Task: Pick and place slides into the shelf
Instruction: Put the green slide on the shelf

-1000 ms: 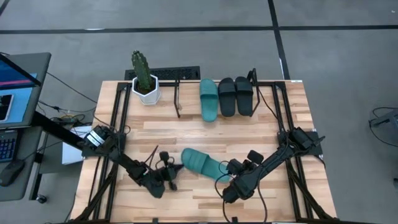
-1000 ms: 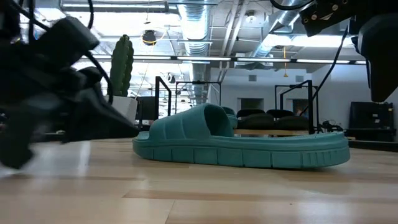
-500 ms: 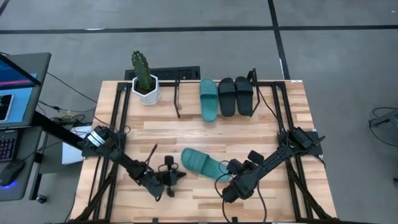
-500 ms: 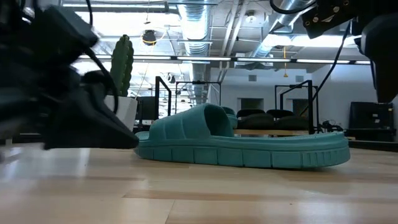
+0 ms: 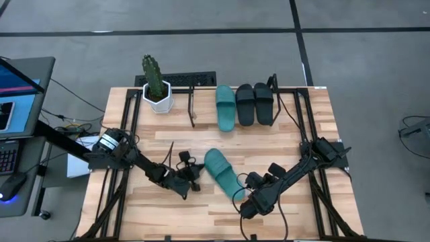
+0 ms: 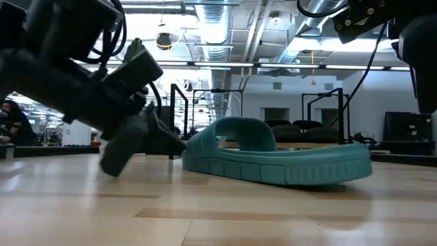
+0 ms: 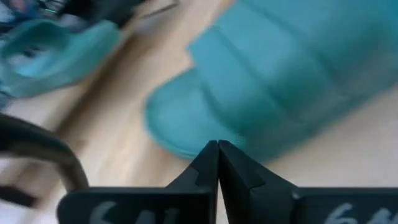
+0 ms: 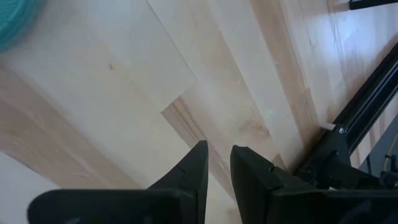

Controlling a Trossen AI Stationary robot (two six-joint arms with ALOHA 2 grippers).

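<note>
One teal slide [image 5: 222, 172] [image 6: 273, 160] [image 7: 280, 81] lies sole-down and slantwise on the table's near half. My left gripper [image 5: 197, 181] [image 6: 171, 142] [image 7: 217, 146] is shut and low over the wood, at the slide's left side near its strap end. My right gripper [image 5: 247, 207] [image 8: 219, 152] hovers just past the slide's heel end, open by a narrow gap, touching nothing. The shelf [image 5: 194, 107] stands at the far edge. It holds a teal slide [image 5: 226, 107] and two black slides [image 5: 244, 104] [image 5: 263, 103], side by side. My left gripper has its shut fingertips [image 7: 219, 155] against the sole's rim [image 7: 205, 134] near the slide's rounded strap end. It comes nearly level from the table's left. The slide lies flat on the wood.
A potted cactus [image 5: 157, 87] stands at the far left corner beside the shelf. Black arm rails [image 5: 124, 134] [image 5: 316, 161] run along both table sides. Bare wood lies between the slide and the shelf [image 5: 201, 138]. A monitor [image 5: 17, 94] stands off the table's left.
My left gripper has swept toward the table's right and far edge, staying low and shut, against the teal slide. The slide has turned on the table: its strap end has swung toward the far edge, while its heel end has stayed near my right gripper.
</note>
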